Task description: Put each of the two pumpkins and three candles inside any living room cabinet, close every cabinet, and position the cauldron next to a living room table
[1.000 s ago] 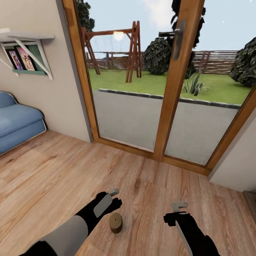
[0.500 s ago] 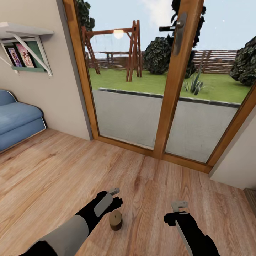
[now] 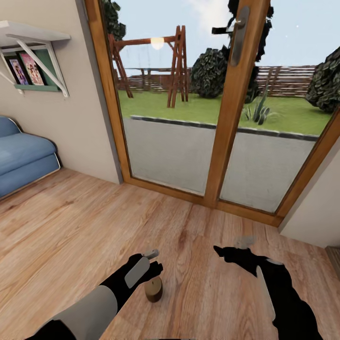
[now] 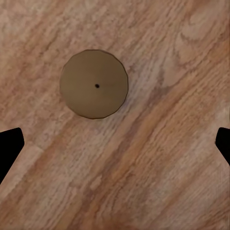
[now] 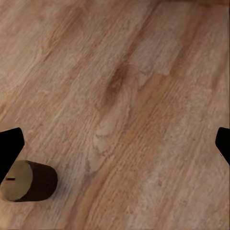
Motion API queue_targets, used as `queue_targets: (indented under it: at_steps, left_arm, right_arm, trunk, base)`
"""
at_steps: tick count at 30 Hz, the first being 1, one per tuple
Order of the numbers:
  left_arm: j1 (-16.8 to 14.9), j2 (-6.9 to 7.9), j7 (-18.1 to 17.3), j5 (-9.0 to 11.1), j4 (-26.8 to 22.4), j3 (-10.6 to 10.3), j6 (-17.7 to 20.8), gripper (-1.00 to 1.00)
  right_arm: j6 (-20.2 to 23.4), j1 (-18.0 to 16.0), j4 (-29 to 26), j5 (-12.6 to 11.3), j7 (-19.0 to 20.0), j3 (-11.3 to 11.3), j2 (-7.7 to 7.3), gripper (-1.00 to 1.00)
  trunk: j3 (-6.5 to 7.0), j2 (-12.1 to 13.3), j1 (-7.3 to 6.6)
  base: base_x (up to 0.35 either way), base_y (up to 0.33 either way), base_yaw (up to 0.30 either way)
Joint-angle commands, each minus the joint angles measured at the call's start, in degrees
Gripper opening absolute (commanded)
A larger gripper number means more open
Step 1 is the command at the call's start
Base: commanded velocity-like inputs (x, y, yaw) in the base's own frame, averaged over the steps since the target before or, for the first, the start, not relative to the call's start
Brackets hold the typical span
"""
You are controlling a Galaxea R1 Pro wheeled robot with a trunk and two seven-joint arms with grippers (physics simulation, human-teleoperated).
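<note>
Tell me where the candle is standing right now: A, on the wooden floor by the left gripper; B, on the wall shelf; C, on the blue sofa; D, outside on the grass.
A: the candle stands upright on the wooden floor, just beneath the left gripper.

Black arms with pale grey panels, left pincer (image 3: 152,255) grey-tipped, right pincer (image 3: 244,242) likewise

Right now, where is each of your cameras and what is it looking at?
Head view: from my head, looking forward and down at the floor, the glass door and the garden; both arms show, the left gripper above the candle.
Left wrist view: by the left gripper, looking straight down on the candle; dark fingertips at the edges.
Right wrist view: by the right gripper, looking down at the floor; fingertips at the edges.
Shared: the candle and floor show in all three.
</note>
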Motion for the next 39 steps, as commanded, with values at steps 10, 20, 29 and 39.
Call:
queue_targets:
  at_steps: [10,20,29,39]
  left_arm:
    - [0.0,0.0,0.0,-0.1,0.1,-0.2,0.0,1.0]
    - [0.0,-0.09,0.1,-0.1,-1.8,-0.3,0.0,1.0]
    - [-0.3,0.19,5.1,-1.2,-6.0,-0.2,0.1,1.0]
    - [-0.5,0.59,11.4,-1.3,-12.4,-0.1,0.5,1.0]
  right_arm:
    - [-0.2,-0.2,-2.3,-6.1,3.5,-3.4,-0.06,1.0]
    - [-0.2,-0.2,-2.4,-6.3,3.5,-3.4,0.01,1.0]
    - [-0.2,-0.2,-2.4,-6.2,3.5,-3.4,0.07,1.0]
    - [-0.3,-0.2,-2.4,-6.2,3.5,-3.1,0.1,1.0]
  trunk:
    - [-2.15,-0.8,0.58]
    - [-4.37,-0.9,0.83]
    - [-6.36,-1.0,1.07]
    - [-8.58,-1.2,1.32]
  base:
    - [0.0,0.0,0.0]
    - [0.0,0.0,0.0]
    - [0.0,0.0,0.0]
    - [0.0,0.0,0.0]
